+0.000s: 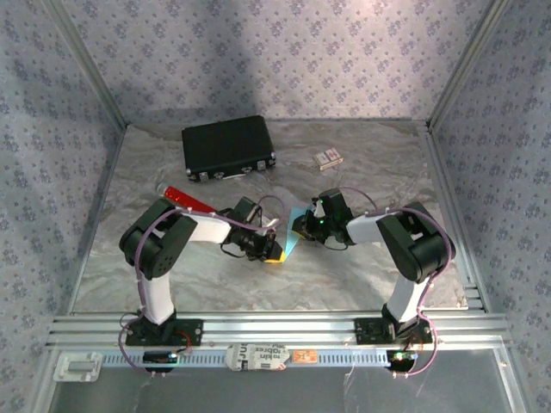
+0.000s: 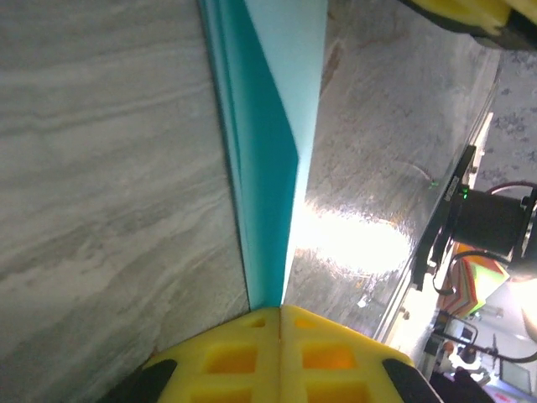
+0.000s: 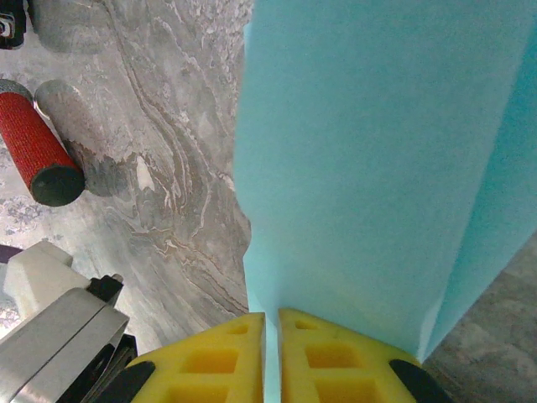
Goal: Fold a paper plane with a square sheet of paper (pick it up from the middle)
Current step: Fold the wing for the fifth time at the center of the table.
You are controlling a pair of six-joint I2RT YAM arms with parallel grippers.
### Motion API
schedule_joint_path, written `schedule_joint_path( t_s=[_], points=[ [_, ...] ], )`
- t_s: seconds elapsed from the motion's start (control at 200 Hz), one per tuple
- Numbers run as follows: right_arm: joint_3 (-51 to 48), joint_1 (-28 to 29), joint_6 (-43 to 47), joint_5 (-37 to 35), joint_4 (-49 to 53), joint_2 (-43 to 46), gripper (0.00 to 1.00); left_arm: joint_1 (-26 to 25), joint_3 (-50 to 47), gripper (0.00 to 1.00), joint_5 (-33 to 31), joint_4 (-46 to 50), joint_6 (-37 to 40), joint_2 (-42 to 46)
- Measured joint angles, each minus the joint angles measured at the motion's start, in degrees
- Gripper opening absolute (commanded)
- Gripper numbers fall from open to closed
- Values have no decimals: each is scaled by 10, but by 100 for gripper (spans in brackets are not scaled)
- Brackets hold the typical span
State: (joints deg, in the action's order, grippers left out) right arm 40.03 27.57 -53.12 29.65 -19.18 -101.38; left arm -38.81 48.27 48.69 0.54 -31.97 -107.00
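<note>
Left jaws and right jaws are both pinched shut on the folded blue paper, mid-counter.

- You see the left gripper with its two yellow fingers pressed together, no gap between them.
- They pinch the folded cyan paper, which runs away from them as a narrow strip.
- The grey marbled table lies on both sides of it, and on one side there is a bright glare.
</note>
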Motion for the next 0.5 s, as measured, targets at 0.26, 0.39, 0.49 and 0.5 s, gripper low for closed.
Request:
schedule_joint_path(
  t_s=[0.26,0.39,0.49,0.5],
  points=[
    [1,0,0,0,2,0,14,0,-1,0,-1,1,0,1],
    [1,0,0,0,2,0,14,-1,-4,0,-1,3,4,4],
    [1,0,0,0,2,0,14,-1,-11,1,-1,2,5,8],
    [1,0,0,0,2,0,14,-2,-12,1,-1,1,5,9]
  ],
)
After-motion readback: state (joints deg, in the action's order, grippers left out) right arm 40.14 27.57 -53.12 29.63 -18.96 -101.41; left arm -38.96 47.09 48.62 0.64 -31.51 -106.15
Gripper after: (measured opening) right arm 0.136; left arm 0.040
